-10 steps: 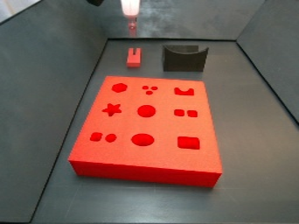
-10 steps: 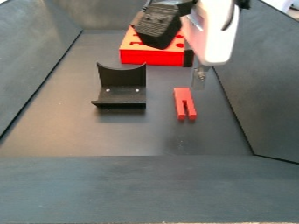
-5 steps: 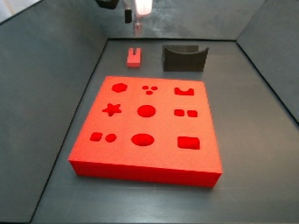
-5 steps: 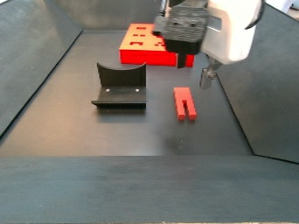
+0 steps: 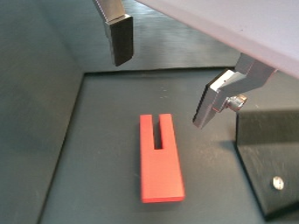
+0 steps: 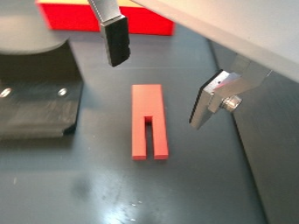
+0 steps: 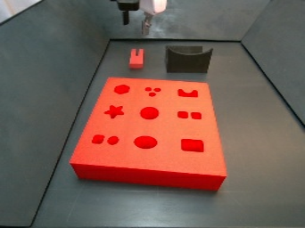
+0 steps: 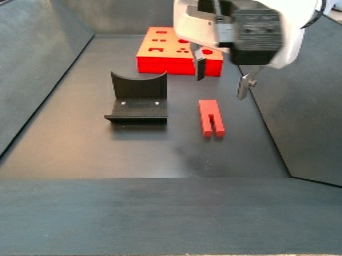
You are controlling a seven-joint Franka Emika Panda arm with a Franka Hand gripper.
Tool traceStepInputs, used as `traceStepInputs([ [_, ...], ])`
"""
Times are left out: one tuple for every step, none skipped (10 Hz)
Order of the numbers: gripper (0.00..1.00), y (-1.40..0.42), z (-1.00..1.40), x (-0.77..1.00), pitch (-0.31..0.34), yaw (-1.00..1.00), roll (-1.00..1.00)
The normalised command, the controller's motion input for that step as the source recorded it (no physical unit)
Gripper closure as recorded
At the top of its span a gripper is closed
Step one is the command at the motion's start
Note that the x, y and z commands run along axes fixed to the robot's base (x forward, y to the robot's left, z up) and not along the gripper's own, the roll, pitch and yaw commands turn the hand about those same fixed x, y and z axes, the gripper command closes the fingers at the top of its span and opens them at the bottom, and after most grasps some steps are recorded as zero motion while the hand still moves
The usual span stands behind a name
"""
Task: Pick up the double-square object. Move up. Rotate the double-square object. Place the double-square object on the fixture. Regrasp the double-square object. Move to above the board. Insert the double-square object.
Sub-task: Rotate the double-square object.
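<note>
**Open gripper hanging over the red block, ready to pick it up**

The gripper [image 6: 158, 74] is hanging above the desk [image 8: 147, 150], jaws wide apart and holding nothing. The block [image 6: 149, 121], a slim red piece with a slot cut from one end, is lying flat on the desk below the gap between the fingers [image 5: 119, 37], so that a straight descent would likely straddle it. In a side view the block [image 8: 211, 116] is lying just beside the fixture [image 8: 135, 97], untouched. The fixture is sitting close, probably for the later regrasp. The board [image 7: 149, 129] is lying flat with its recesses facing up, awaiting the insertion.
</note>
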Motion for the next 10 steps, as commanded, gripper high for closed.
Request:
traceStepInputs([
  [0.0, 0.0, -0.03, 0.04, -0.028, 1.0, 0.0],
  [0.0, 0.0, -0.03, 0.04, -0.032, 1.0, 0.0],
  [0.0, 0.0, -0.03, 0.04, -0.036, 1.0, 0.0],
  [0.0, 0.0, -0.03, 0.04, -0.039, 1.0, 0.0],
  [0.0, 0.0, -0.03, 0.04, -0.042, 1.0, 0.0],
  [0.0, 0.0, -0.03, 0.04, -0.05, 1.0, 0.0],
  [0.0, 0.0, -0.03, 0.04, -0.061, 1.0, 0.0],
  [0.0, 0.0, -0.03, 0.04, -0.073, 1.0, 0.0],
  [0.0, 0.0, -0.03, 0.04, -0.091, 1.0, 0.01],
  [0.0, 0.0, -0.03, 0.04, -0.091, 0.75, 0.01],
])
